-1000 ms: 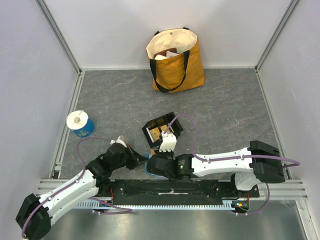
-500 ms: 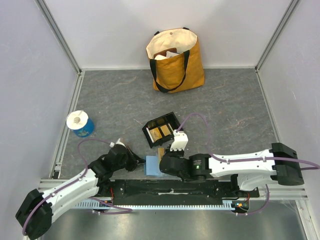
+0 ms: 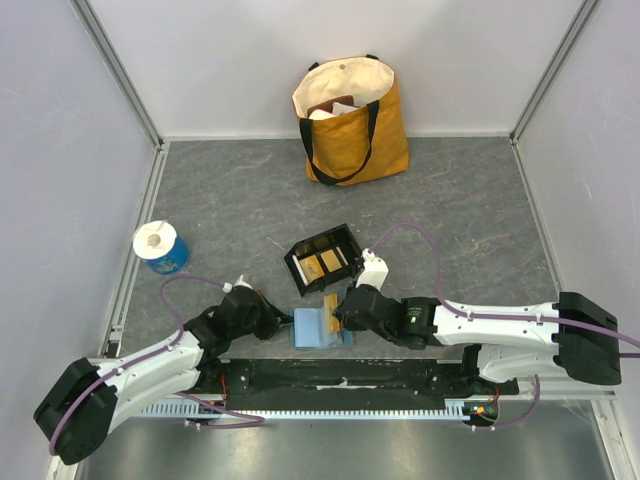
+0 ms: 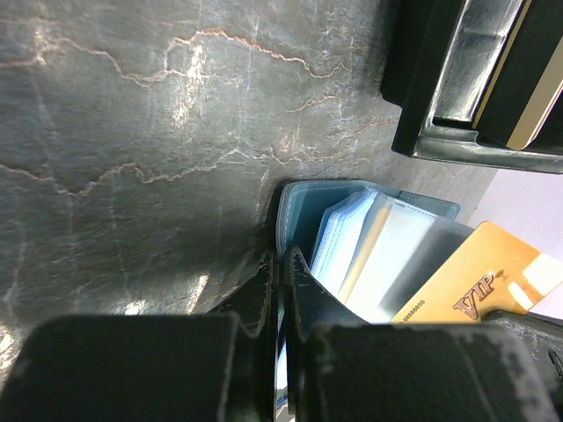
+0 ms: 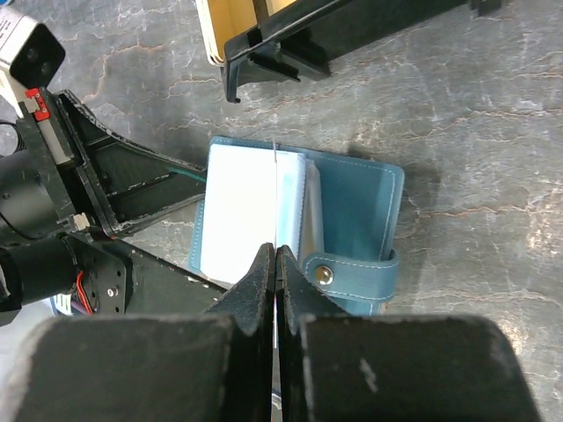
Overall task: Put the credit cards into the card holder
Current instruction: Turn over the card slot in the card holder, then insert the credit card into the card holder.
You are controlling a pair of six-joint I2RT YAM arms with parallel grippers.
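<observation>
Just beside the black tray [image 3: 296, 262], on its robot side, the card holder [image 3: 318, 332] lies open, the left gripper [image 4: 280, 264] pinched tight on its edge and the right gripper [image 5: 274, 255] clamped on 1 gold credit card [image 4: 475, 277], which is held over the holder's clear sleeves.

leatherlike card holder [image 5: 362, 211] (stitched), glossy gold card [image 4: 475, 274], shiny plastic tray [image 4: 457, 145]

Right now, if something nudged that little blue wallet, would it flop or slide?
The card holder probably flops: it lies open like a book, with loose clear sleeves. It looks light, so it would likely slide on the smooth table unless pinned.
</observation>
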